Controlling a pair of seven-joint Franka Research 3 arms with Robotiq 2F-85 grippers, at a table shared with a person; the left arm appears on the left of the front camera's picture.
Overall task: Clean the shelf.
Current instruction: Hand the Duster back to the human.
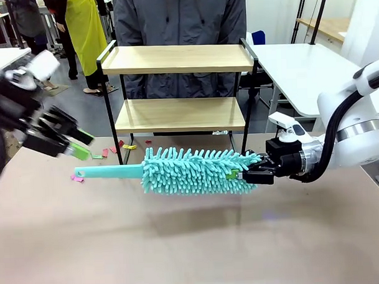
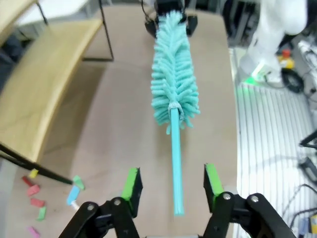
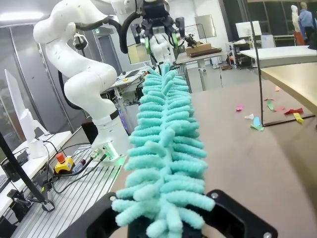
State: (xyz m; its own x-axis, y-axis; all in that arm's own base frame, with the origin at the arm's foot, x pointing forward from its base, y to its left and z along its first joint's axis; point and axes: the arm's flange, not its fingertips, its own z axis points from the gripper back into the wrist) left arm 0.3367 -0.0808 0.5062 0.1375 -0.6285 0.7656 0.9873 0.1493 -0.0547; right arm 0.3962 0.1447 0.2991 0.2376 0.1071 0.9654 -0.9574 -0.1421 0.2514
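While the two-tier wooden shelf (image 1: 178, 86) stands bare, the right claw (image 1: 243, 175) grips the duster (image 1: 193, 170) — left claw (image 2: 171, 186) wide.

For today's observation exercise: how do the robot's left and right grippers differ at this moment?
The left gripper is open and holds nothing; the right gripper is shut on the duster. The left is lifted above the table by the handle's end; the right sits at the fluffy tip. Both are black with green pads.

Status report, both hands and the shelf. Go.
Left hand open, off the duster handle. Right hand shut on the duster head, held above the table. Shelf boards bare. Paper scraps by shelf legs.
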